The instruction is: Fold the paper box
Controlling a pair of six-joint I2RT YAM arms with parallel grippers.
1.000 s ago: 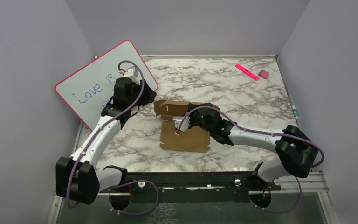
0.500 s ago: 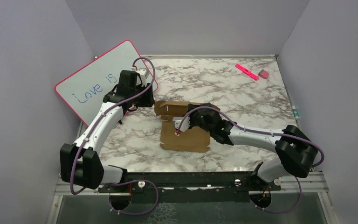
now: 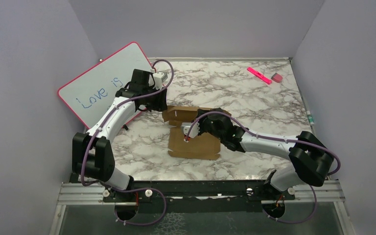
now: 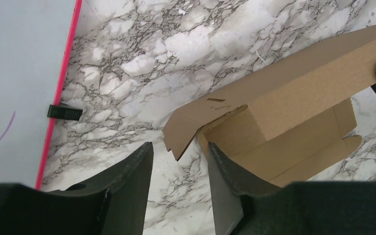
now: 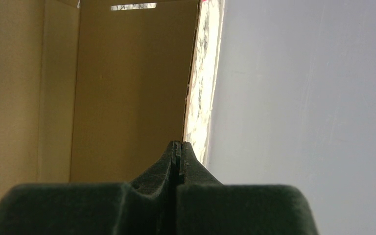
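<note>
The brown paper box point(image 3: 196, 144) lies part-folded mid-table, its base flat and its back wall raised. My left gripper point(image 3: 160, 104) is open just left of the box's back-left corner. In the left wrist view the gripper point(image 4: 178, 144) is open, and the box point(image 4: 284, 103) has a corner flap pointing into the gap between the fingers without touching them. My right gripper point(image 3: 188, 135) is at the middle of the box's back wall. In the right wrist view it point(image 5: 178, 144) is shut, tips at an edge of a box panel point(image 5: 127, 88). The panel's edge runs in between the jaws.
A pink-framed whiteboard point(image 3: 98, 88) leans against the left wall, close behind my left arm; its pink edge point(image 4: 61, 98) and a black clip point(image 4: 64, 112) show in the left wrist view. A pink marker point(image 3: 259, 75) and an eraser point(image 3: 276, 77) lie at the back right.
My left gripper has come down a little and turned at the box's back-left corner. The right arm and the box have not moved.
</note>
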